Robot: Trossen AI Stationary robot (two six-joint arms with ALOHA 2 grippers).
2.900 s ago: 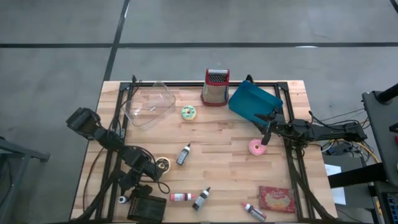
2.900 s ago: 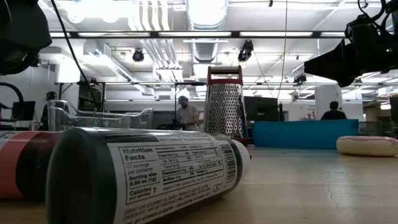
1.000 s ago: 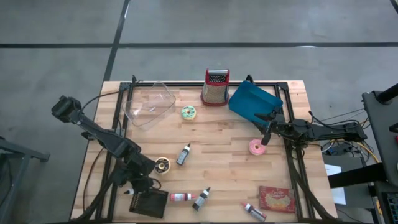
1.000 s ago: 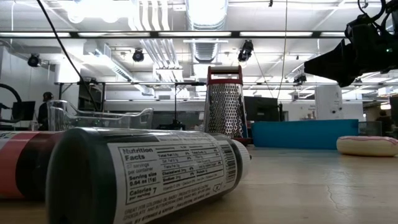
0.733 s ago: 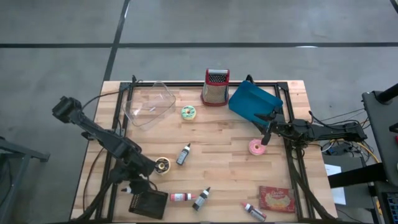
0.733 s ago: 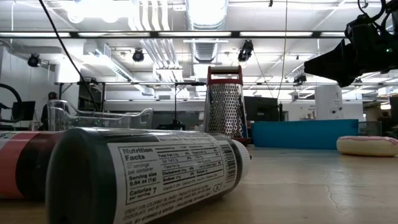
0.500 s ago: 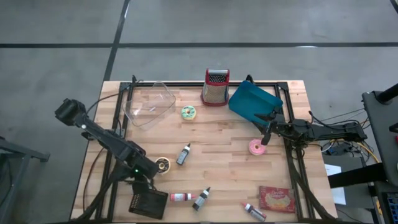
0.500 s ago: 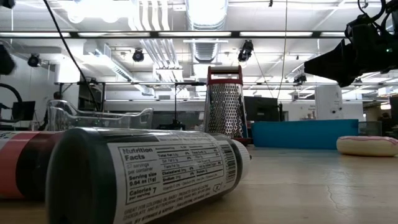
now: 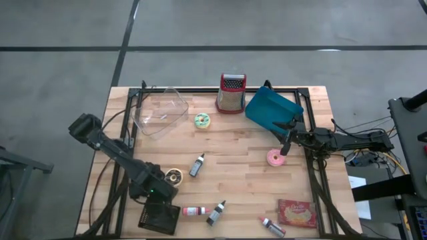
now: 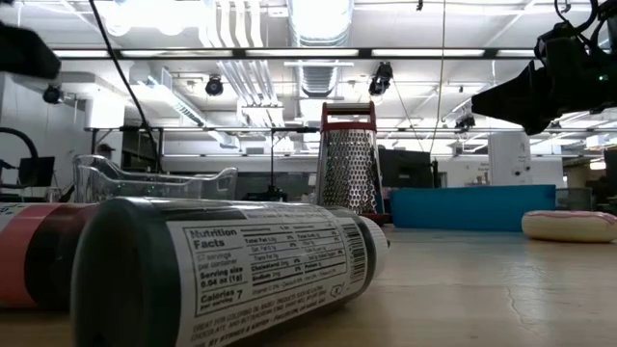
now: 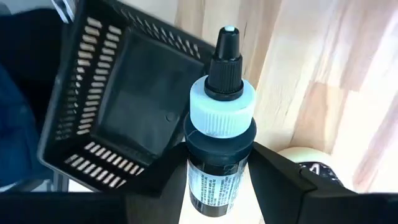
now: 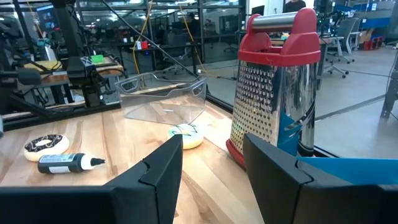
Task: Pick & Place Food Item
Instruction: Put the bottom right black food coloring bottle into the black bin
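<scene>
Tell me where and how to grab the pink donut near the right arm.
Judging by its pose, take the pink donut across its ring from straight above: it lies flat on the table, so its sides are low. The right hand waits beside it, open.

A black slotted basket [image 11: 118,106], a red-topped steel grater [image 12: 273,87], and a pink donut [image 9: 274,158].

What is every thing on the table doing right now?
Left gripper: shut on a small dark bottle, over the black basket.
Right gripper: open, empty, beside the blue tray.
Grater: upright.
Clear container: empty.
Pink donut: flat on the table.
</scene>
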